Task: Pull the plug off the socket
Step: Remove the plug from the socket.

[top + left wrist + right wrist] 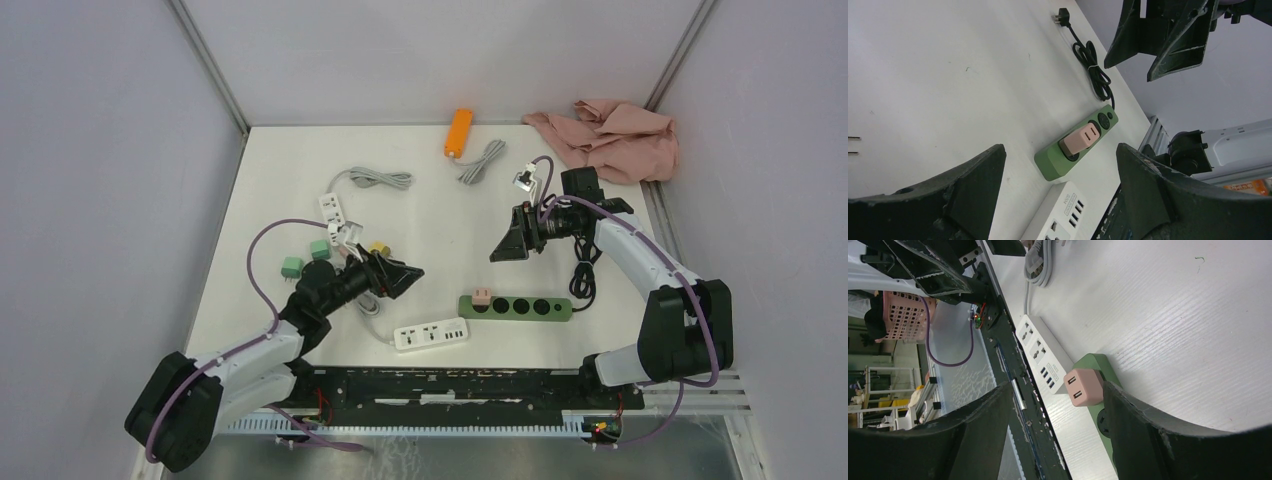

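Since the desk (440,215) carries more than one power strip, the one that counts is the green strip (527,308). It lies flat close to the near edge, right of centre, with its long axis running left to right and its black cord (583,278) leaving the right end. A white strip (432,334) lies just beside it, nearer and to the left.

The pink plug (482,296) sits in the leftmost socket of the green strip and stands up from its top face. Pulling it out probably means lifting it straight up off the desk.

The right claw (508,250) hangs above the desk just to the far side of the plug. It is spread and holds nothing, and its own camera shows the plug between its two fingers.

The left claw (408,280) is also spread wide and empty. It points at the plug from the left, along the strip's long axis, but stands further from it. The right arm looks better placed to grip the plug, and the left could come down to press on the green strip.
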`<state>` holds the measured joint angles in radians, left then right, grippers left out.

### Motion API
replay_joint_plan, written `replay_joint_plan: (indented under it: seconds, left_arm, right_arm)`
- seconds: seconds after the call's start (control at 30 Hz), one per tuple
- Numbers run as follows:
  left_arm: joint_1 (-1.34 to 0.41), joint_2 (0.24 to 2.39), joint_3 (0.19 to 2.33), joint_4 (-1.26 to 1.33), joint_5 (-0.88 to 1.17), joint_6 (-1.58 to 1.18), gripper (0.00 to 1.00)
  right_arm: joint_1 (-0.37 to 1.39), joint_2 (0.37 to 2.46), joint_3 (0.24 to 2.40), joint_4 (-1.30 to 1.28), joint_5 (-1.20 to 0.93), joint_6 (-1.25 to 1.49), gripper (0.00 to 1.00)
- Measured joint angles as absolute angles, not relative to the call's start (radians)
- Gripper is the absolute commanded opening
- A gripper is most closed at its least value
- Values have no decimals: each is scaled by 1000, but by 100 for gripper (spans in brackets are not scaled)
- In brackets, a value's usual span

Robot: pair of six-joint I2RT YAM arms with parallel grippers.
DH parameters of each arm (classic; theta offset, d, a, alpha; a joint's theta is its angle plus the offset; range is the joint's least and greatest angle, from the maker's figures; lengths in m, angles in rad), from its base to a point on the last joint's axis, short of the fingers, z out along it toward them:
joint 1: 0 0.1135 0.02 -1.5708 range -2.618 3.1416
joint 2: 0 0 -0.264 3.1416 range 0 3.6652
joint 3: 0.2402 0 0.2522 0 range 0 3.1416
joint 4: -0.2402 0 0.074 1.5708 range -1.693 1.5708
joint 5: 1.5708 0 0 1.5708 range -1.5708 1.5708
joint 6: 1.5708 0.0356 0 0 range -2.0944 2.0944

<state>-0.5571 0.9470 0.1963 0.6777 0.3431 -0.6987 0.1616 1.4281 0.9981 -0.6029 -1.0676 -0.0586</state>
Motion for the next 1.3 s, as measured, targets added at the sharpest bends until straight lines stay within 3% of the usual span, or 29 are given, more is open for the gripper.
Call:
replay_joint_plan:
  seconds: [0.83, 1.3]
  left_arm:
    - [-841, 1145, 244, 813, 319, -653, 88]
    - [-923, 1190, 283, 838, 262, -487, 91]
  right_arm:
    - [162, 1428, 997, -589, -1069, -59, 72]
    - [201, 1397, 983, -582, -1068, -112, 73]
